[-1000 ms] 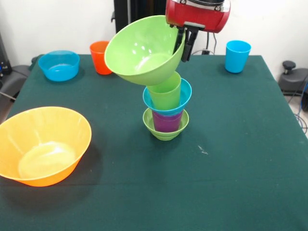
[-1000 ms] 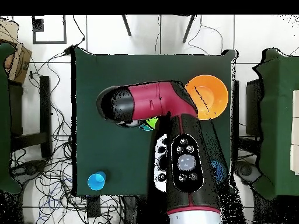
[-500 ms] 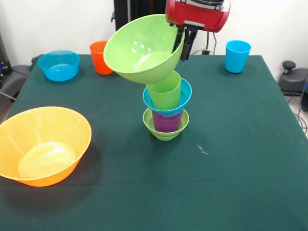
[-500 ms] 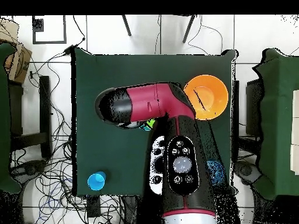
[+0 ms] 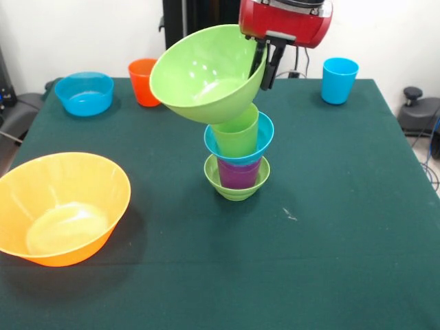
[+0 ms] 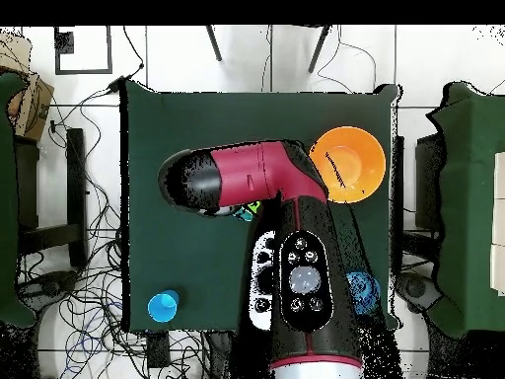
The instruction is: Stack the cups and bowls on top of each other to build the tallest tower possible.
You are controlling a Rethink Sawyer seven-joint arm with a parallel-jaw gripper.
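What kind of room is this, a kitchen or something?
Probably a robot lab, not a kitchen. A red robot arm works over a green-covered table, loose cables sprawl across the tiled floor, and the plastic bowls and cups look like test props.

Shiny smooth plastic is seen on the green bowl [image 5: 203,72] between the jaws; matt cloth covers the table [image 5: 344,206].

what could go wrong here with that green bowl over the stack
1. The medium green bowl is held by its rim and tilted, its base on or just above the green cup. Released like this, it may slide off.
2. The tower is narrow, and the bowl is far wider than the cup, so a sideways nudge from the gripper could topple it.
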